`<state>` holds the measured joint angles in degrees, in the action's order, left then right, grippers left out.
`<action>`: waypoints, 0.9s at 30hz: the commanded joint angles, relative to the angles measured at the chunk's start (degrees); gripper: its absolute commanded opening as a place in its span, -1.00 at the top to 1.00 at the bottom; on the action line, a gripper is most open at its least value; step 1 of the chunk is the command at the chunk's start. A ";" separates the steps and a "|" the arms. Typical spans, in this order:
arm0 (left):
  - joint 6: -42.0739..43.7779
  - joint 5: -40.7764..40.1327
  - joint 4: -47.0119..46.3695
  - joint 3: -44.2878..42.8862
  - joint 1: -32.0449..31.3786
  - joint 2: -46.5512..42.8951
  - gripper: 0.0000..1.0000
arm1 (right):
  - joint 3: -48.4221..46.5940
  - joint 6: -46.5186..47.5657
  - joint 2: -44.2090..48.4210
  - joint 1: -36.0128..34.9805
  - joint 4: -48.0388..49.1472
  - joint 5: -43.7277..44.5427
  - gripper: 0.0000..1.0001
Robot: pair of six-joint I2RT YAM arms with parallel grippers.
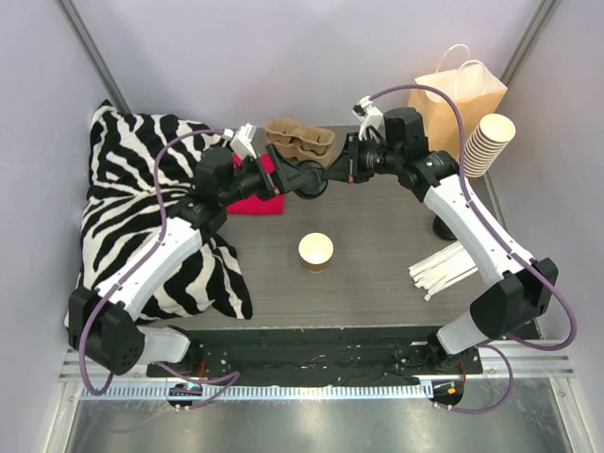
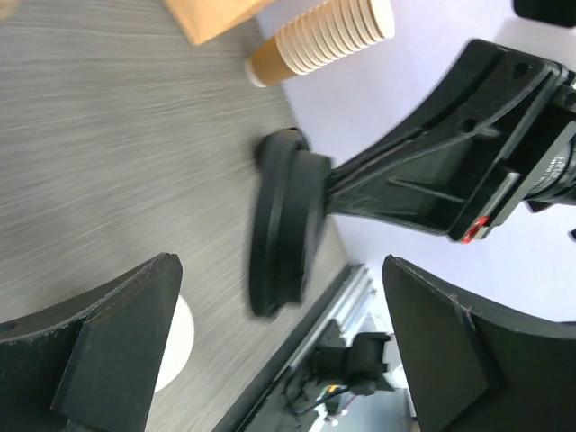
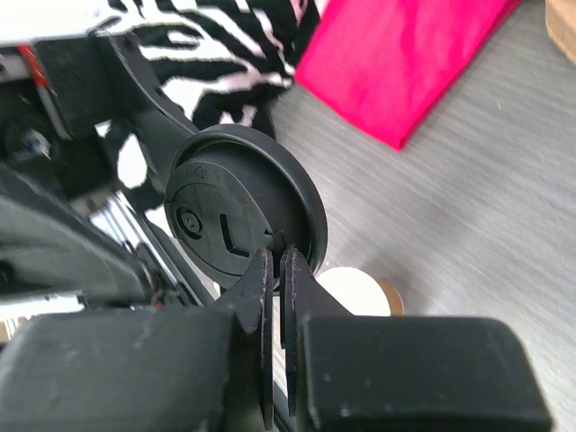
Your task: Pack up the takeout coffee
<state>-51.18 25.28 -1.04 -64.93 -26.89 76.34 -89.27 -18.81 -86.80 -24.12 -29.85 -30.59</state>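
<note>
The takeout coffee cup (image 1: 316,252) stood upright and uncovered near the middle of the counter (image 1: 377,283), its pale inside showing. Its black lid (image 3: 238,216) was in the air behind it, between the two arms. The right hand (image 3: 277,261) was closed tight on the lid's rim, pinching it edge-on so the disc lay nearly flat. The left hand (image 2: 279,270) faced it with fingers spread wide and nothing in them, the lid hanging just beyond the gap. This looked like a handover: a thin rim pinch probably gives the right hand room to press the lid down on the cup. The paper bag (image 1: 453,99) waited open at the far right corner, well apart from the cup, so capping likely had to come before packing.
</note>
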 commanded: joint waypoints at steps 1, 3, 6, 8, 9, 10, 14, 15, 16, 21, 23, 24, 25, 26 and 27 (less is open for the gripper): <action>6.07 0.30 7.35 2.25 3.95 -7.76 -0.99 | 1.47 4.74 3.92 1.09 -3.72 -0.43 0.98; 8.01 0.56 12.01 3.31 7.28 -9.88 -0.99 | 2.43 7.28 4.63 1.09 -6.88 -1.74 0.98; 12.41 1.09 18.51 4.89 11.33 -12.52 -0.99 | 4.63 11.40 4.45 0.92 -12.24 -3.25 0.98; 15.65 1.79 23.24 4.99 12.48 -12.88 -0.99 | 6.99 14.13 4.45 0.74 -16.27 -2.81 0.98; 16.89 2.23 24.84 4.81 12.48 -12.62 -0.99 | 8.05 16.06 4.97 0.57 -16.91 -1.59 0.98; 17.77 3.02 26.16 4.46 12.48 -12.35 -0.99 | 8.85 17.39 5.24 0.30 -17.52 -1.06 0.98; 25.84 8.55 33.18 3.84 12.39 -9.81 -1.00 | 8.51 22.23 4.54 -1.19 -19.63 1.23 0.98; 27.00 10.13 34.34 3.67 12.39 -8.58 -0.99 | 8.24 22.32 4.10 -1.19 -19.72 1.15 0.98; 27.44 11.19 35.22 3.67 12.48 -7.96 -0.99 | 8.15 22.24 2.97 -1.28 -19.81 0.71 0.98; 22.63 17.60 31.02 6.39 12.48 -7.34 -0.99 | 8.94 23.02 0.59 -3.47 -18.93 0.79 0.98; 21.04 17.97 26.80 7.79 12.39 -7.87 -0.99 | 8.85 24.16 -0.64 -4.18 -19.11 1.93 0.98; 20.07 18.14 25.66 8.32 12.39 -8.04 -0.99 | 8.77 24.43 -0.91 -4.62 -19.11 2.11 0.98; 19.89 18.05 24.69 8.41 12.39 -7.87 -0.99 | 8.16 24.61 -1.52 -4.71 -19.20 2.29 0.98; 19.80 18.14 23.55 8.33 12.31 -7.78 -1.00 | 7.89 24.78 -2.48 -4.80 -19.28 2.37 0.98; 19.63 18.40 23.10 8.24 12.22 -7.43 -0.99 | 7.45 24.78 -3.19 -4.88 -19.37 2.38 0.98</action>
<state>-29.63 39.83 28.60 -56.55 -14.39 69.67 -79.29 3.64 -88.20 -28.18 -49.34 -29.28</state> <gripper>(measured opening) 0.996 0.047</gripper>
